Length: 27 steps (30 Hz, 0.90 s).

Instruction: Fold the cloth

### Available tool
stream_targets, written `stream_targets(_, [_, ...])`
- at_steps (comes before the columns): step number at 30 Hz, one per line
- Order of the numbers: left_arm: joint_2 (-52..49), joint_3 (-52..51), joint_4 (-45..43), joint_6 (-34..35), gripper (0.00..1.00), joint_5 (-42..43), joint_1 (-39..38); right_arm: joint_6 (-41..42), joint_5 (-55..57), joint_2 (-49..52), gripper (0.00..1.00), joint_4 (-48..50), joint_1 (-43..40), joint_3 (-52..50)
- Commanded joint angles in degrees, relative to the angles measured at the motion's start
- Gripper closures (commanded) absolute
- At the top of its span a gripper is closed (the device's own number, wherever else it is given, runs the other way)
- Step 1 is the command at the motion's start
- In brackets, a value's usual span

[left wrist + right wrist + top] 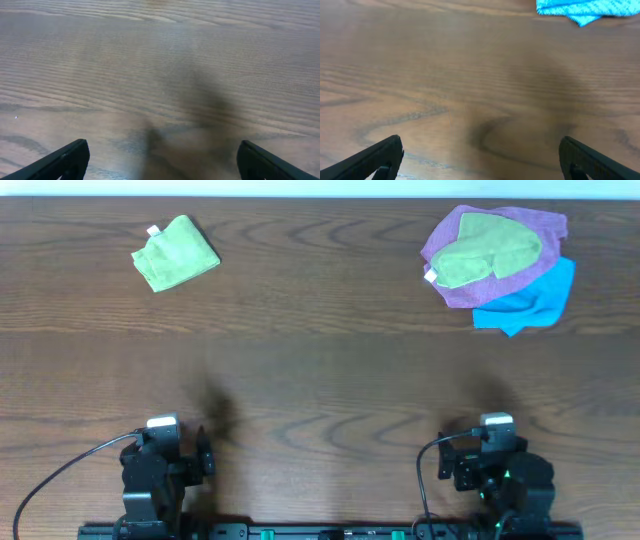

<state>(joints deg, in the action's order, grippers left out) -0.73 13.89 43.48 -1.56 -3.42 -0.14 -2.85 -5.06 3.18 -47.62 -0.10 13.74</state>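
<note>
The cloth (176,253), bright lime green with a small white tag at its upper left edge, lies in a folded bundle at the far left of the wooden table. My left gripper (165,448) is at the near left edge, far from the cloth; in the left wrist view (161,155) its fingers are wide apart over bare wood. My right gripper (497,448) is at the near right edge; in the right wrist view (481,152) its fingers are wide apart and empty. The cloth does not show in either wrist view.
At the far right lies a pile: a duller olive-green cloth (490,248) on a purple cloth (540,225), on a blue cloth (540,298). The blue cloth's edge shows at the top of the right wrist view (580,10).
</note>
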Motion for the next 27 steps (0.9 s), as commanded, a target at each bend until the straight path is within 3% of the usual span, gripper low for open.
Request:
stream_targets(1, [0.5,-0.3,0.1,-0.6,0.05,-0.6,-0.2,-1.1,0.5,-1.7,0.01,0.2,-0.4,-1.8])
stream_targets(27, [0.5,-0.3,0.1,-0.6,0.05,-0.6,-0.2,-1.1,2.1,-2.7,0.01,0.4,-0.4,-3.1])
